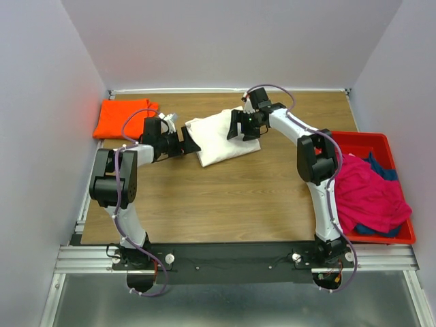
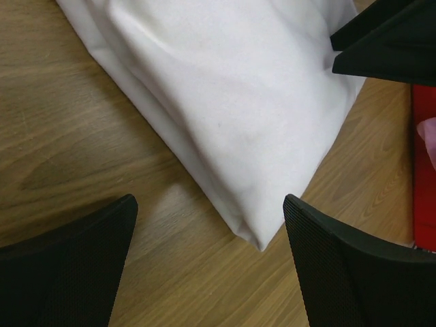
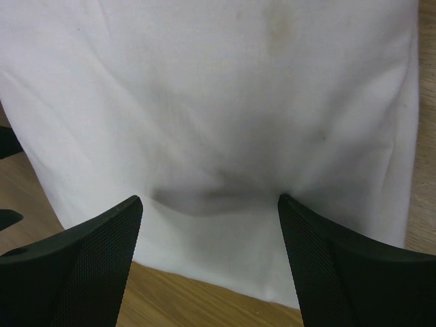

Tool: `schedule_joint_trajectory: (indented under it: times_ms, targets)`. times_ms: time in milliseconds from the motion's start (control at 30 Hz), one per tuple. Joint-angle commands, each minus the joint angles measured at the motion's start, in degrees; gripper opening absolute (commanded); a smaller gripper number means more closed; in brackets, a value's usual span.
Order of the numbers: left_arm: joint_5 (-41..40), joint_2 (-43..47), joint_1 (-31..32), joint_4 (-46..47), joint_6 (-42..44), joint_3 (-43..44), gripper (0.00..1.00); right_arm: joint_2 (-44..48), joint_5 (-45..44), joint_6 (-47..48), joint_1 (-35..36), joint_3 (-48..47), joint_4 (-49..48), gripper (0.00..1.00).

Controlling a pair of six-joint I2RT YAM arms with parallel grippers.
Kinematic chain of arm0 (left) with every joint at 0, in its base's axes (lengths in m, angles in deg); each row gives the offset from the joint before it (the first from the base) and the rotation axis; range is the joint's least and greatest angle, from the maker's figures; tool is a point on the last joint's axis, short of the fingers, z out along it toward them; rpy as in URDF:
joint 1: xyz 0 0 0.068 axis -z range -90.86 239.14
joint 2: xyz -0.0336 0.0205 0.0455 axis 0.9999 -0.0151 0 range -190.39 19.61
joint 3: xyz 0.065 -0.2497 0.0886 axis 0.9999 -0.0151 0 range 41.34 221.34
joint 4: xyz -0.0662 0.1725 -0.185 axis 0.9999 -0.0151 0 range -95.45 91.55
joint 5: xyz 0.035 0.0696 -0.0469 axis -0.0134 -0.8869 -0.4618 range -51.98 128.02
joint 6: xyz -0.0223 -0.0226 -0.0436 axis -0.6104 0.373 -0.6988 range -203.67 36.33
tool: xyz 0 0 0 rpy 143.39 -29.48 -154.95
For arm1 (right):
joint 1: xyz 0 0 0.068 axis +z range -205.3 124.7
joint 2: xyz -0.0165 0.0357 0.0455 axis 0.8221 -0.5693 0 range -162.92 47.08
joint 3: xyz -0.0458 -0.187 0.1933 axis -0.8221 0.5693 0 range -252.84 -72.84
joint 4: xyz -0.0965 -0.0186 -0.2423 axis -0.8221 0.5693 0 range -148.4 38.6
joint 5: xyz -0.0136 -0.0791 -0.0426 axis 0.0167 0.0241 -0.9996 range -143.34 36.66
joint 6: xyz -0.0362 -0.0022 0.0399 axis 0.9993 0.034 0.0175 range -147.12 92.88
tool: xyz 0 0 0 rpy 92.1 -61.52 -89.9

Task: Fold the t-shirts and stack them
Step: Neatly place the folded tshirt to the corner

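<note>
Top external view: a folded white t-shirt (image 1: 219,138) lies skewed at the upper centre of the wooden table (image 1: 225,197). The left gripper (image 1: 188,144) sits at the shirt's left edge and the right gripper (image 1: 240,127) at its upper right edge. Both pairs of jaws are spread wide and neither has hold of anything.

In the left wrist view, a folded corner of the shirt lies flat on the wood between the two black fingers, unpinched. The right gripper's fingers cut in at the upper right of that frame, over the shirt's far edge.

In the right wrist view, white cloth fills most of the frame. It has a shallow shadowed crease between the fingers and a faint yellowish mark near top centre. Whether those fingertips touch the cloth I cannot tell.

An orange t-shirt (image 1: 125,118) lies folded in the table's upper left corner, well apart from the white one. A red bin (image 1: 361,138) stands at the right edge. A magenta t-shirt (image 1: 368,194) is heaped in it and spills over its left rim, with dark blue cloth (image 1: 385,168) beside it. The right arm's elbow hides part of that rim.
</note>
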Motion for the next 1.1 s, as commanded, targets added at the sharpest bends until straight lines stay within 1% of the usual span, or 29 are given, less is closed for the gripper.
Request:
schedule_joint_trajectory:
  times_ms: [0, 33, 133, 233, 333, 433, 533, 800, 1067]
  targets:
    - [4.62, 0.84, 0.28, 11.17, -3.50, -2.80, 0.95, -1.55, -2.03, -0.93, 0.35, 3.07, 1.05, 0.87]
    - [5.32, 0.57, 0.28, 15.02, -4.48, -3.94, 0.95, -1.38, -2.20, -0.93, 0.35, 3.68, 1.05, 0.88]
    - [5.07, -1.27, 0.28, 19.09, -7.20, -4.74, 0.95, -0.85, -2.38, -1.01, 0.35, 4.48, 1.05, 0.87]
    - [3.58, -2.59, 0.19, 20.42, -8.79, -4.91, 0.95, -0.24, -2.56, -0.93, 0.35, 4.92, 1.05, 0.87]
    - [0.24, -2.77, 0.19, 21.47, -10.37, -5.36, 0.95, 0.20, -2.91, -0.66, 0.35, 5.27, 1.05, 0.87]
    - [-0.21, -4.35, 0.28, 21.74, -12.39, -4.66, 0.95, 0.91, -3.17, -0.31, 0.27, 5.97, 1.13, 0.87]
    - [-0.73, -4.97, 0.28, 21.48, -14.33, -5.09, 0.95, 1.43, -3.52, 0.04, 0.35, 6.33, 1.31, 0.87]
    - [-3.63, -6.19, 0.54, 17.79, -14.33, -4.48, 0.95, 1.61, -3.61, 0.30, 0.35, 6.15, 1.66, 0.87]
    - [-6.27, -9.18, 2.74, 12.43, -13.54, 0.18, 0.95, 1.78, -3.35, 0.48, 0.35, 6.59, 1.75, 0.87]
